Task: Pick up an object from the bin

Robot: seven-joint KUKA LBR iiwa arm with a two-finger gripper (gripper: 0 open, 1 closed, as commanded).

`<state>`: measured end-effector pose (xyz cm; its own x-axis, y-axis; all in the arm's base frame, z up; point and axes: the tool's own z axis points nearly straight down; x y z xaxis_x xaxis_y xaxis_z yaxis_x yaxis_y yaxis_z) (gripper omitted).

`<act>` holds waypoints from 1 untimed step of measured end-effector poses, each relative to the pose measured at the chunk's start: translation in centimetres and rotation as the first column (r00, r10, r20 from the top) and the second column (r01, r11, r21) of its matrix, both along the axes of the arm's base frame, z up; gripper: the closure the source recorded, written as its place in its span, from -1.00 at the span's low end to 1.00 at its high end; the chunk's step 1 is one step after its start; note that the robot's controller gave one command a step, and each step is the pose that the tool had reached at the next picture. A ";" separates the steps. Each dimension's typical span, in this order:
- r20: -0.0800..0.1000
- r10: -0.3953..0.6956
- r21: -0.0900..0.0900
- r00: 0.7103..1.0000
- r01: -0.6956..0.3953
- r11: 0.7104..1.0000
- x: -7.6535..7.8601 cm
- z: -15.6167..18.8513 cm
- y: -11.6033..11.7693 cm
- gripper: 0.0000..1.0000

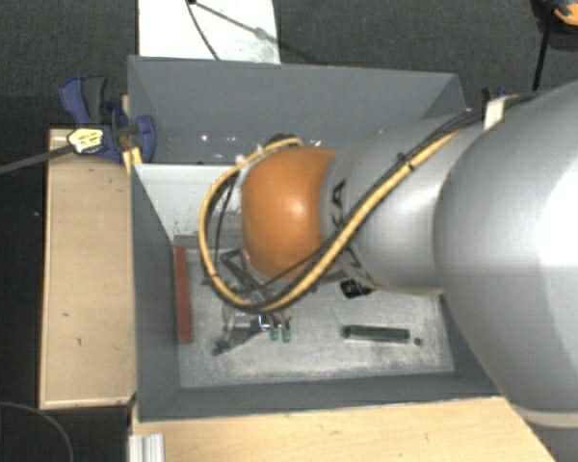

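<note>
My gripper (257, 321) is low over the bin's floor, left of centre, just under the orange cover on the wrist. A small dark object with green tips (281, 333) lies right at the gripper's lower end; whether it is held is hidden. A long reddish-brown stick (183, 295) lies along the left wall, a short way left of the gripper. To the right, a dark green pen-like rod (376, 333) lies flat on the floor.
A small black piece (356, 289) peeks out from under the arm near the middle of the bin. The big grey arm covers the bin's right half and much of the back.
</note>
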<state>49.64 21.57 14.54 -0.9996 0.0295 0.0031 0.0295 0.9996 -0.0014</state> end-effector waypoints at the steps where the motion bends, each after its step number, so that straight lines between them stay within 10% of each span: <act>1: 0.005 0.008 0.002 1.000 -0.008 1.000 2.2 3.0 0.7 1.00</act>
